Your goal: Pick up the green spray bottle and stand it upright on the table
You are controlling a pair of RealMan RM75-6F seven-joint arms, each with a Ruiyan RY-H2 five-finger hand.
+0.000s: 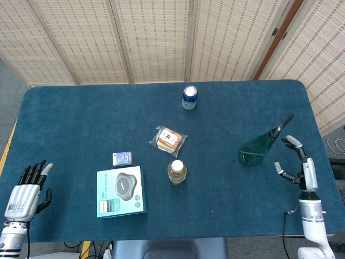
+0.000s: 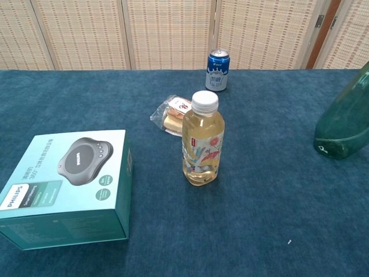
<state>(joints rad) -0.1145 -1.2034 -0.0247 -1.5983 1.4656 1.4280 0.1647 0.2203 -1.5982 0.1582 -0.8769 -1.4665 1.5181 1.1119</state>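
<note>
The green spray bottle point(image 1: 259, 146) stands upright on the blue table point(image 1: 81, 113) at the right side, its dark nozzle pointing up and to the right. In the chest view the green spray bottle point(image 2: 344, 123) shows at the right edge, cut off by the frame. My right hand point(image 1: 298, 161) hovers just right of the bottle, fingers apart, apart from it and holding nothing. My left hand point(image 1: 26, 186) hangs at the table's front left corner, fingers extended, holding nothing.
A yellow drink bottle point(image 1: 177, 171) stands at the middle front, with a teal Philips box point(image 1: 121, 191) and a small card pack point(image 1: 122, 158) to its left. A wrapped snack point(image 1: 168, 139) lies mid-table. A blue can point(image 1: 189, 97) stands at the back.
</note>
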